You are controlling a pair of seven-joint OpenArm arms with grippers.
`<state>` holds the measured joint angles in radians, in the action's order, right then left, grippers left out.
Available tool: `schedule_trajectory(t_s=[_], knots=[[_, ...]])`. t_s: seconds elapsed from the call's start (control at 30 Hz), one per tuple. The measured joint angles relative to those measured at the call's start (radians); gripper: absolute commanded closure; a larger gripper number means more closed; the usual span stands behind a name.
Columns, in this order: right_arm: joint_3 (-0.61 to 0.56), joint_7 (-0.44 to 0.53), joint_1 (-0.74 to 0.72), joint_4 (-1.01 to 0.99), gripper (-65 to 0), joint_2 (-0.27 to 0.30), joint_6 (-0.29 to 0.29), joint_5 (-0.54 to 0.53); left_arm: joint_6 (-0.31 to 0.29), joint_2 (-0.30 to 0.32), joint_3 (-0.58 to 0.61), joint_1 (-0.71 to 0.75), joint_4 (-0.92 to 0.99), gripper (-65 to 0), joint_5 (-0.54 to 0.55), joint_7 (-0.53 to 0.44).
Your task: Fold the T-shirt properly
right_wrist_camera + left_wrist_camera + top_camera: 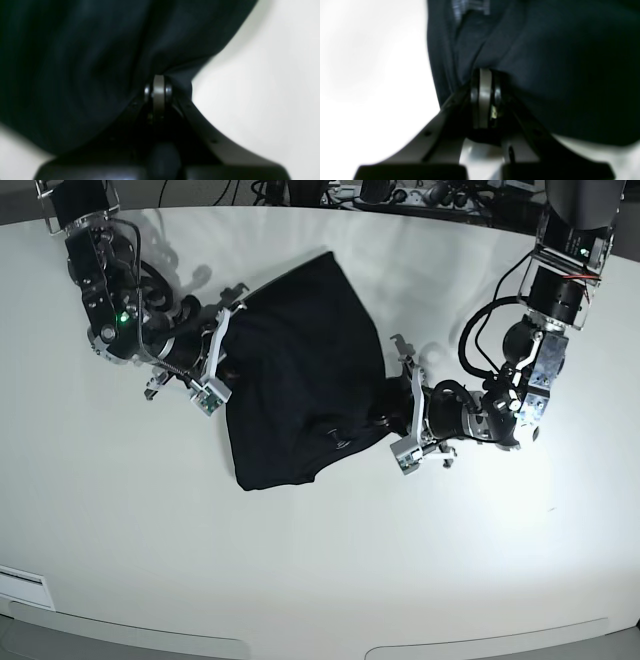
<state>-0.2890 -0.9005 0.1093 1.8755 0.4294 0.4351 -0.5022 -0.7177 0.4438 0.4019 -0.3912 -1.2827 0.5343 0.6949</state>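
The black T-shirt (300, 370) lies bunched and partly folded on the white table (320, 560), between the two arms. My left gripper (392, 402) is at the cloth's right edge and is shut on the fabric. In the left wrist view its fingertips (483, 75) pinch a dark fold of the T-shirt (545, 62), with a lighter ribbed strip at the top. My right gripper (228, 345) is shut on the shirt's left edge. The right wrist view shows its jaws (158, 80) closed on fabric, and the T-shirt (75, 62) drapes away to the left.
Cables and equipment (400, 195) run along the table's far edge. A white label strip (20, 585) sits at the near left corner. The table's front edge (320, 645) curves along the bottom. Bare white tabletop surrounds the shirt.
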Motion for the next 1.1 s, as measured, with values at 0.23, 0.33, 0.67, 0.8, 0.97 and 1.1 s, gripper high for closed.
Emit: schedule_trajectory(t_s=[0.23, 0.33, 0.67, 0.8, 0.97, 1.1], knots=[[0.113, -0.009, 0.146, 0.18, 0.0, -0.098, -0.052, 0.09, 0.082, 0.002, 0.005, -0.083, 0.013, 0.0, -0.074, -0.007], [0.166, 0.008, 0.151, 0.204, 0.0, -0.111, -0.09, 0.101, 0.085, 0.0, 0.005, -0.111, 0.014, 0.0, -0.072, -0.015], [0.429, 0.152, 0.153, 0.371, 0.0, -0.109, 0.067, -0.233, 0.031, 0.047, -0.129, -0.15, 0.013, 0.0, 0.539, 0.285], [0.571, 0.051, 0.165, 0.386, 0.0, -0.11, 0.139, -0.436, 0.029, 0.051, -0.275, -0.129, 0.012, 0.0, 0.89, 0.537], [0.715, -0.014, 0.275, 0.386, 0.0, -0.113, 0.251, -0.617, 0.026, 0.072, -0.444, -0.061, -0.035, 0.0, 0.925, 0.659], [0.858, -0.122, 0.362, 0.402, 0.0, -0.12, 0.258, -0.786, 0.026, 0.133, -0.518, 0.045, -0.136, 0.0, 0.923, 0.655]])
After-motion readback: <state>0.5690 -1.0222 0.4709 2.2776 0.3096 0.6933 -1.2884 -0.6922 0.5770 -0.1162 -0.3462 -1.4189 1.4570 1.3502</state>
